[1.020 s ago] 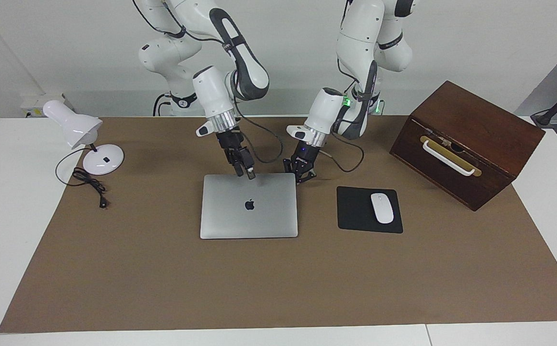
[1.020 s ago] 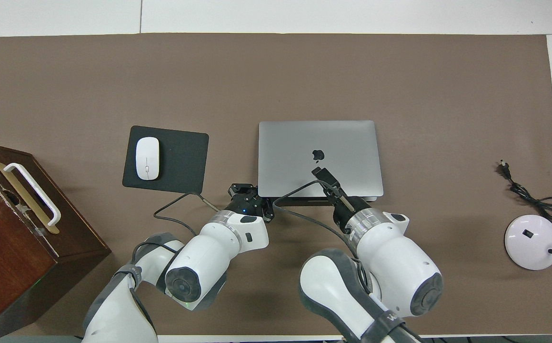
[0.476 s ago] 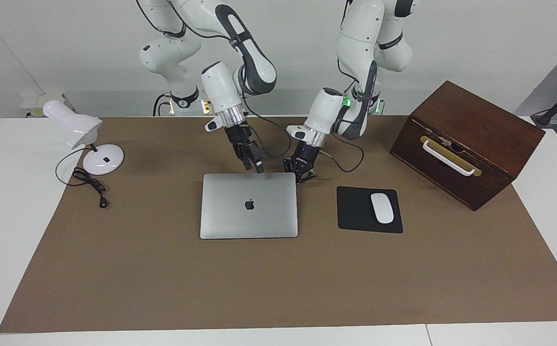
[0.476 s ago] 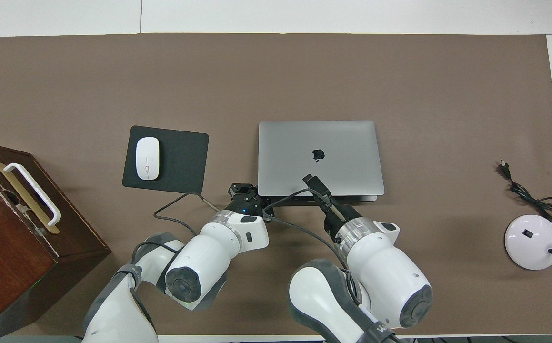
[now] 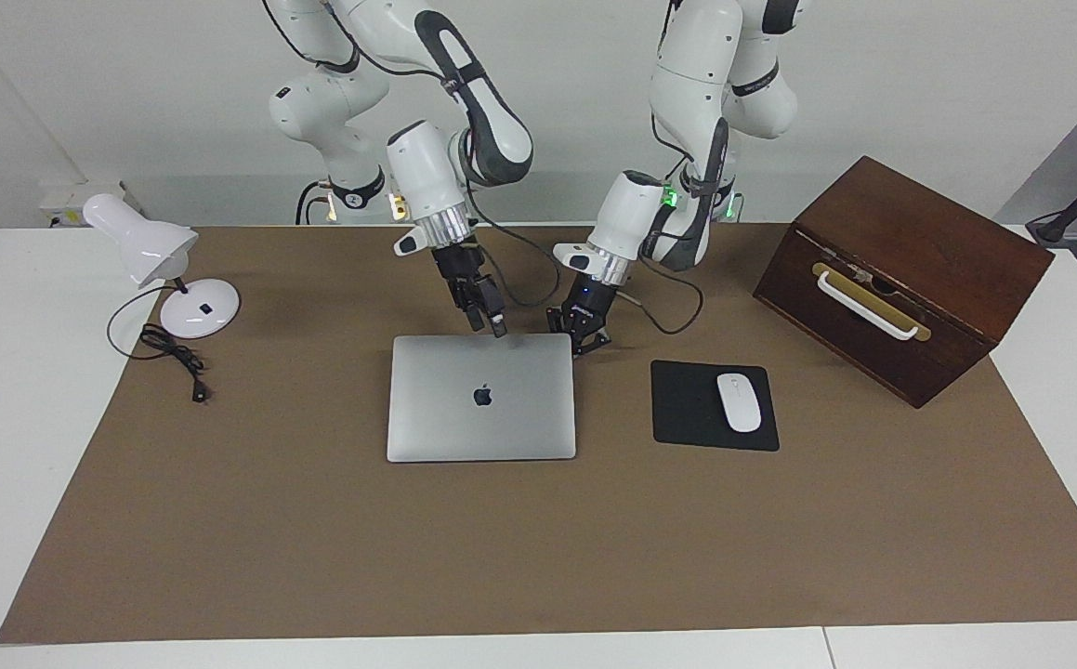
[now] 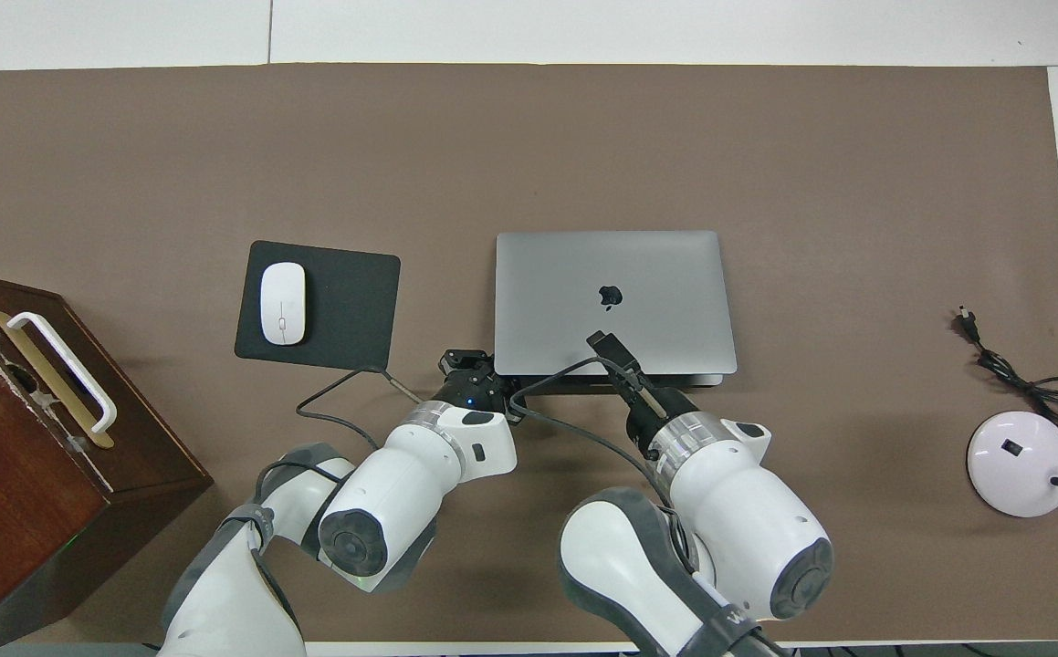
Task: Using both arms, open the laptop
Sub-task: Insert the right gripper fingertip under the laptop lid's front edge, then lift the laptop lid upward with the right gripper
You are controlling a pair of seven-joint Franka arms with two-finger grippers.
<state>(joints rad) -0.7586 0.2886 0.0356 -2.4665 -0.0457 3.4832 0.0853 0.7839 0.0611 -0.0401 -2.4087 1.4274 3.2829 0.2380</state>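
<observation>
Silver-grey laptop (image 5: 481, 397) lies slightly open, dark logo up; left jaws (image 5: 582, 336) pressed together at its corner, right jaws' (image 5: 497, 327) state unclear.

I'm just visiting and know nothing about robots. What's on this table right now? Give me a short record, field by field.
laptop: slightly open, on the brown mat
left gripper: shut, low at the laptop's corner nearest the robots, toward the left arm's end
right gripper: over the laptop's edge nearest the robots
mouse: on the black mouse pad, beside the laptop
wooden box: at the left arm's end
desk lamp: at the right arm's end
</observation>
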